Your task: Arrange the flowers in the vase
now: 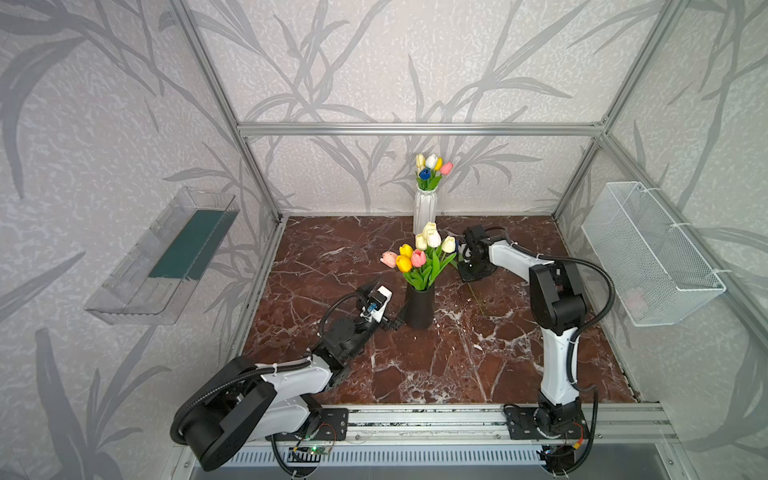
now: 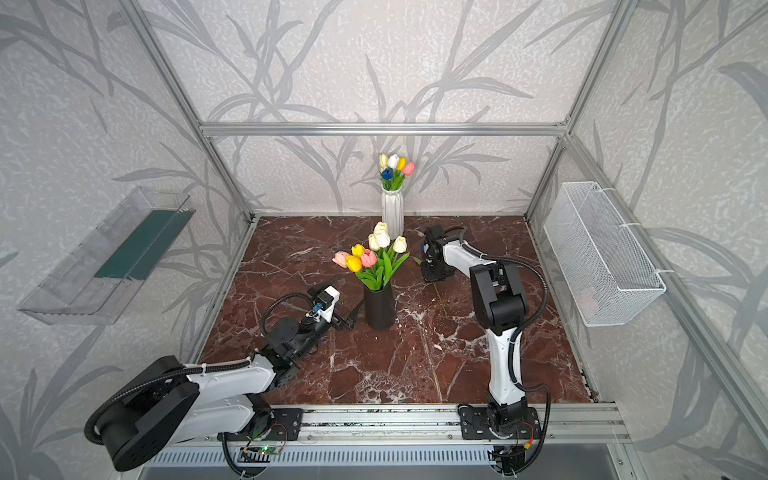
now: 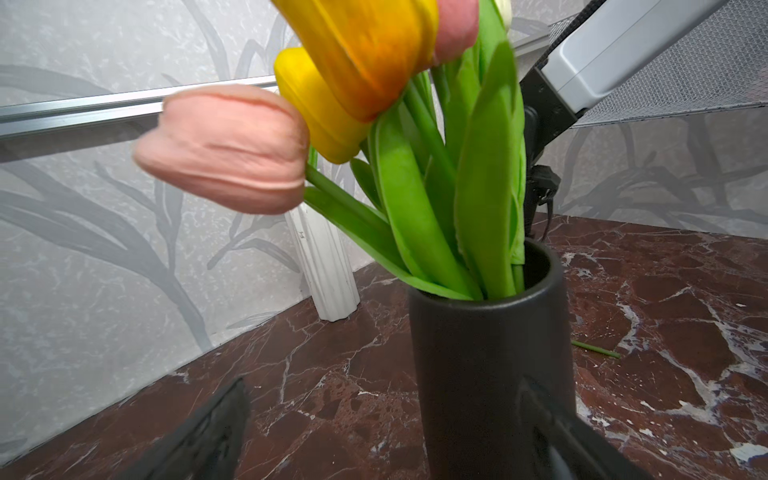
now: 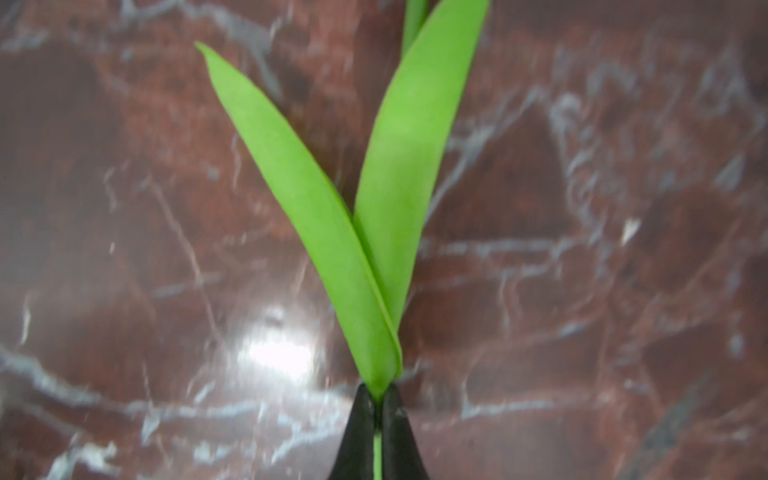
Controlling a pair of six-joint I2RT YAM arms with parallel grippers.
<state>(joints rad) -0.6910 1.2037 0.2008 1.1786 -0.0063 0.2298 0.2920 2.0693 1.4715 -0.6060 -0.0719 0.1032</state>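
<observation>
Green stem [image 4: 377,453], thin and plastic-looking, is pinched between the black fingers of the right claw [image 4: 378,395]. They are pressed together on it just below the point where two long leaves [image 4: 332,216] fork apart. The flower's head shows in no view, so I cannot tell its colour. Its tail end trails over the red marble table [image 1: 415,365] towards the front edge, so it looks gripped but not yet lifted.

Just beside that claw, near the middle of the table, stands the black vase [image 1: 419,307]. It holds about eight tulips [image 1: 419,257], yellow, pink and cream. A white vase [image 1: 424,208] at the middle of the back edge holds five more. I judge most of the work done, with this one flower left to carry over and slot in.

The right arm [image 1: 557,299] rises from the front right corner, folds at the elbow and points its wrist down at the table. The left arm [image 1: 291,374] lies low from the front left corner. The left claw [image 1: 397,319] is spread wide at the foot of the black vase and holds nothing. Whether it touches the vase I cannot tell.
</observation>
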